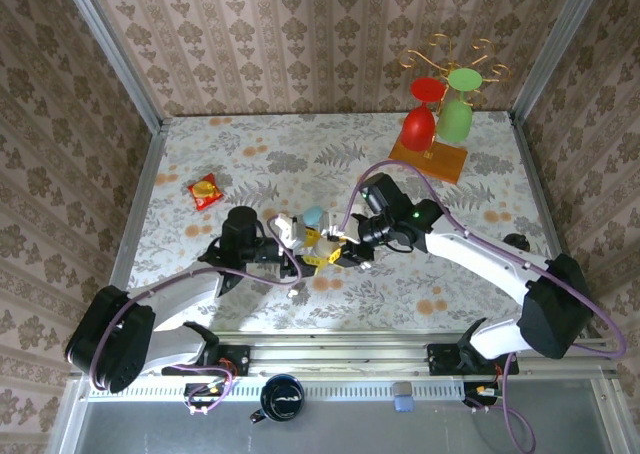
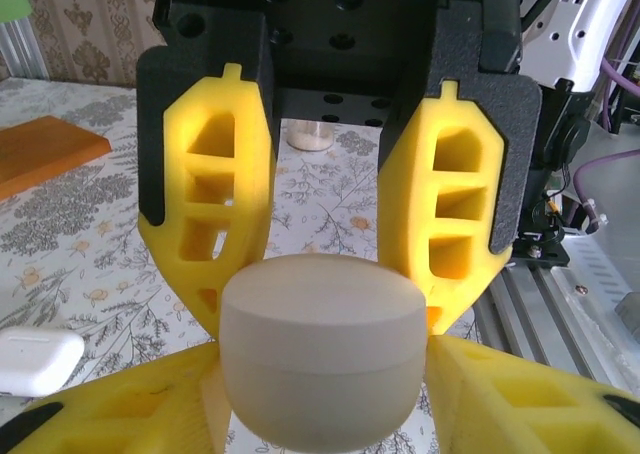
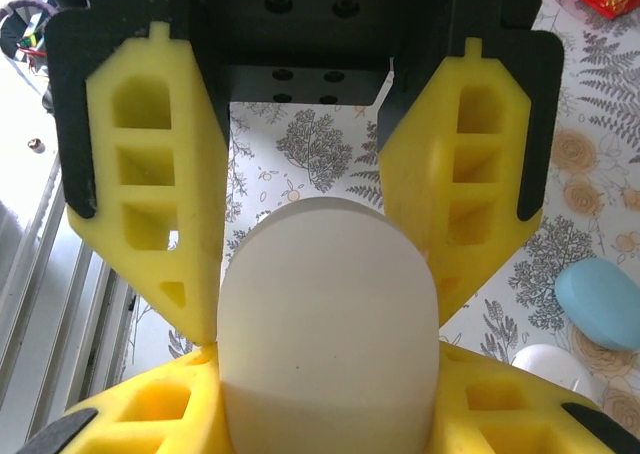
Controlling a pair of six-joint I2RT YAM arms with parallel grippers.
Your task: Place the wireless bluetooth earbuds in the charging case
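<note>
Over the middle of the table (image 1: 250, 154), you have the charging case (image 3: 328, 274) pinched between the narrowed fingers of the right gripper (image 3: 325, 319), and its lid looks shut. Your left gripper (image 2: 322, 314) straddles the same case from the opposite side, fairly narrow; whether it actually presses I cannot tell. Both pairs of yellow fingers crowd one matte case, so an uneven squeeze or opposing pull could squirt it out, down beside the light-blue case (image 3: 600, 302), or jam fingertip against fingertip.
</note>
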